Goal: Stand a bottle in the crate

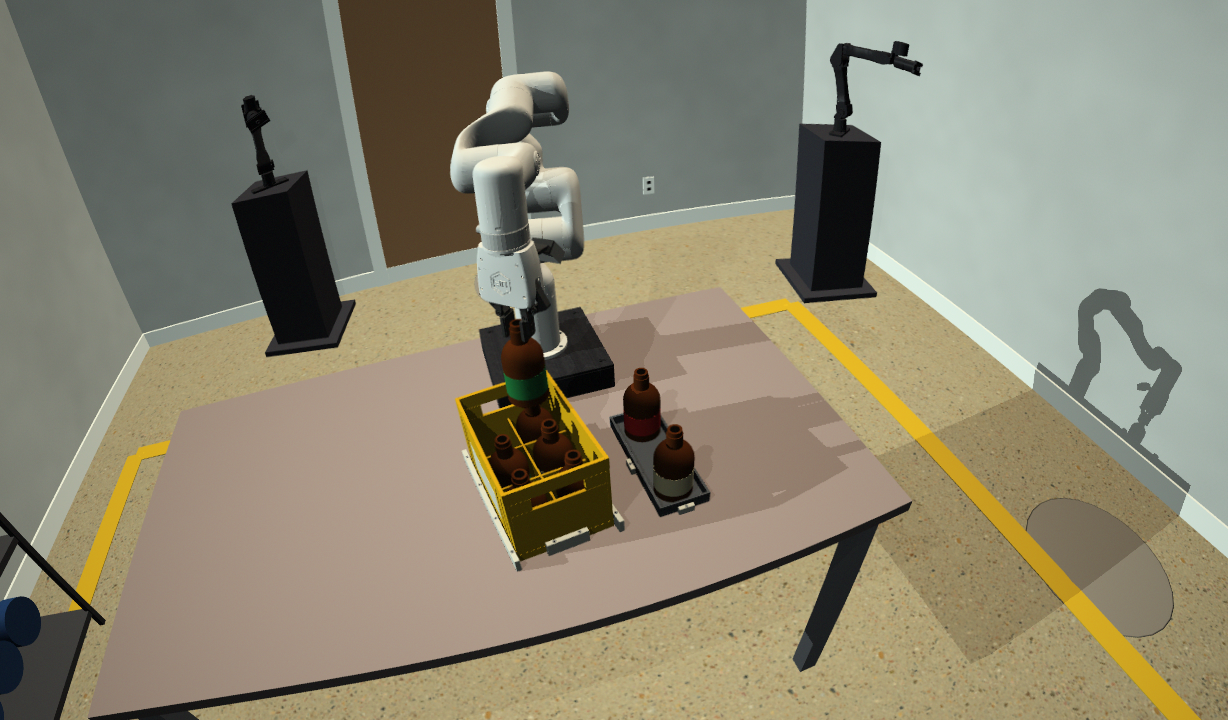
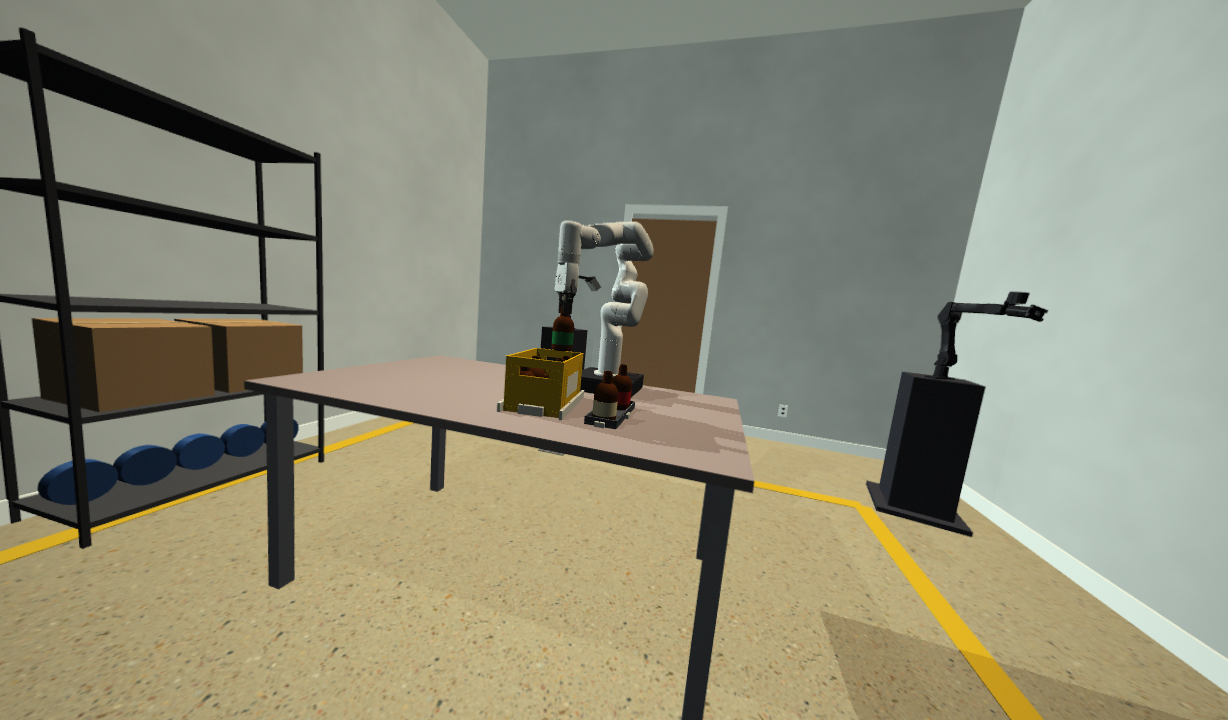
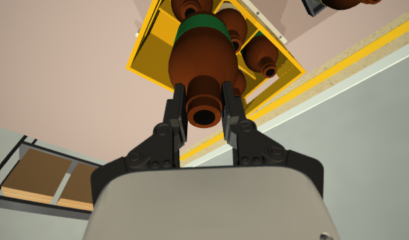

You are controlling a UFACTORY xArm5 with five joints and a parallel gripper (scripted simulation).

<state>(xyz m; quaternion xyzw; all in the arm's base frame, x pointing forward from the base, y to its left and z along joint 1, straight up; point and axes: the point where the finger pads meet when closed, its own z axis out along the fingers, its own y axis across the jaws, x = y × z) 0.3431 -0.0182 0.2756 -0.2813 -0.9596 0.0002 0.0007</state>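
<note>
While its fingers clamp the neck of the green-banded bottle (image 3: 201, 63), the gripper (image 3: 203, 110) hangs upright over the rear corner of the yellow crate (image 1: 560, 510), the bottle's base at about rim height. Five brown bottles stand inside the crate. Just beside the crate, the dark tray (image 1: 685, 506) carries a red-banded bottle (image 1: 640, 407) and a cream-banded bottle (image 1: 673, 463).

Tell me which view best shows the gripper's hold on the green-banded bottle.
Wrist: the gripper clamps the green-banded bottle's neck, both fingers visible. Top shows the grip partly hidden; exterior shows it tiny.
</note>
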